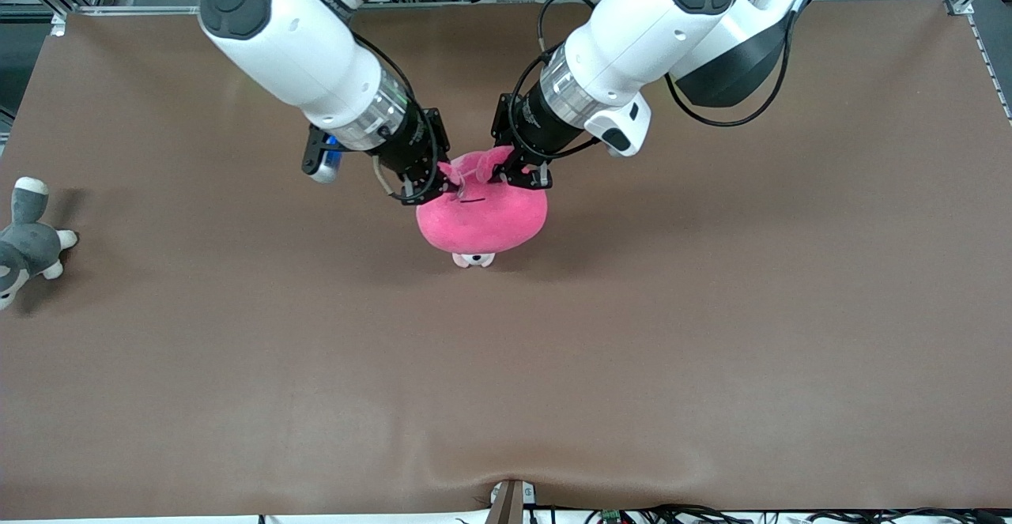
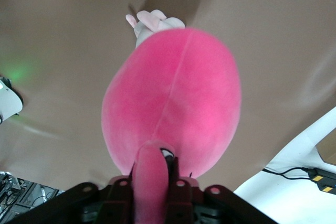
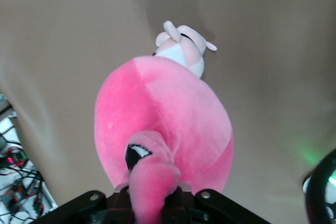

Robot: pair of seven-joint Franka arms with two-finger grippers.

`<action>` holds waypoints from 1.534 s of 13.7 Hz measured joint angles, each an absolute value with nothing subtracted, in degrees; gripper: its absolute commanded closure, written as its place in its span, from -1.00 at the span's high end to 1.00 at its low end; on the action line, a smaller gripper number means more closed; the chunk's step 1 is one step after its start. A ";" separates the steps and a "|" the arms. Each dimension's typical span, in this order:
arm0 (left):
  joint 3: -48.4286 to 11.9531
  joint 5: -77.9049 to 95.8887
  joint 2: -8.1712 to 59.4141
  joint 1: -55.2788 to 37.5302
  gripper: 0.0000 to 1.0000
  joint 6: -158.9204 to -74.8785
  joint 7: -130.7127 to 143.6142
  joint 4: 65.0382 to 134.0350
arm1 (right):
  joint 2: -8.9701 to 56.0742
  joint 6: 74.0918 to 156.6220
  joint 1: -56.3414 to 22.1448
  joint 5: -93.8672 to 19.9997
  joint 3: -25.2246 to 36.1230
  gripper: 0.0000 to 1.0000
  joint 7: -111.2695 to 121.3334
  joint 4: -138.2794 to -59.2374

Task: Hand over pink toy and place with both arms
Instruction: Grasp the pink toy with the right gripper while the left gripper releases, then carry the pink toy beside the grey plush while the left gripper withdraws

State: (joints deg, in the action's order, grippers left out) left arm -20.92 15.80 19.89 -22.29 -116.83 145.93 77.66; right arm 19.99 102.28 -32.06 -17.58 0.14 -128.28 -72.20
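Note:
The pink toy (image 1: 484,214), a round hot-pink plush, hangs over the middle of the table between both grippers. My right gripper (image 1: 444,184) is shut on a pink flap at the toy's top, on the side toward the right arm's end. My left gripper (image 1: 515,173) pinches another flap on the side toward the left arm's end. In the left wrist view a pink flap sits between the left gripper (image 2: 152,182) fingers, and the toy's body (image 2: 173,98) hangs below. The right wrist view shows the right gripper (image 3: 152,192) clamped on a flap with a black-and-white patch, above the toy's body (image 3: 163,119).
A small pale pink-and-white puppy plush (image 1: 473,259) lies on the brown table right under the pink toy, and shows too in both wrist views (image 2: 155,22) (image 3: 184,43). A grey-and-white plush (image 1: 28,239) lies at the table's edge at the right arm's end.

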 measured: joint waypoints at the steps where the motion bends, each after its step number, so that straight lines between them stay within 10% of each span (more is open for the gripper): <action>1: -20.78 14.26 19.59 -22.10 1.00 -116.51 145.68 77.27 | 19.95 102.03 -30.96 -17.19 0.29 -1.00 -128.28 -72.20; 11: -20.43 5.59 10.34 -11.66 1.00 -95.89 108.17 76.53 | 19.96 87.20 -7.28 -16.45 1.12 -1.00 -98.98 -76.01; 21: -20.13 3.00 6.43 4.41 1.00 -77.99 51.16 76.58 | 29.53 92.54 17.78 -16.86 1.18 -0.88 -61.29 -89.77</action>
State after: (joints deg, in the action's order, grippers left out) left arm -20.13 3.00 6.43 4.41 -77.99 51.16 76.58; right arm 29.53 92.54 17.78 -16.86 1.18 -61.29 -89.77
